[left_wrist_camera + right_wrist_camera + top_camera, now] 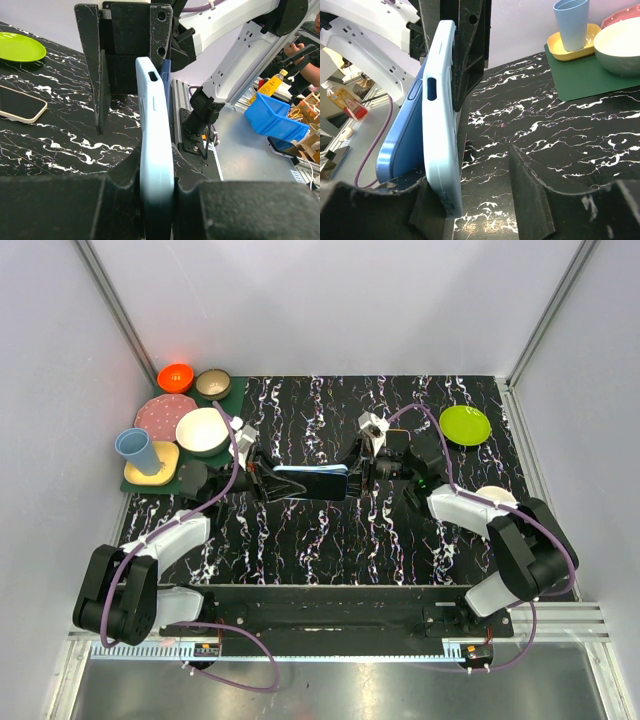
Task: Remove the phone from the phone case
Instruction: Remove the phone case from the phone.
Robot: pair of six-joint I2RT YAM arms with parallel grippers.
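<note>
The light-blue phone case (305,480), with the darker blue phone (400,140) peeling from it at the right end, hangs on edge above the middle of the black marbled tabletop (330,540), its long axis running left to right. The left pincer (278,483) clamps its left end; the right pincer (352,480) straddles the right end with jaws part-open, one finger (530,195) clear of the case. A lime-green round plate (465,425) lies far right, well apart, so nothing blocks the pull.

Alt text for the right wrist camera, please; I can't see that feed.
A light blue phone case stands on edge above the marbled table, its far end clamped in the left gripper, with the darker blue phone splaying out of it at the near end. The right gripper flanks that end, its jaws not closed on it.
</note>
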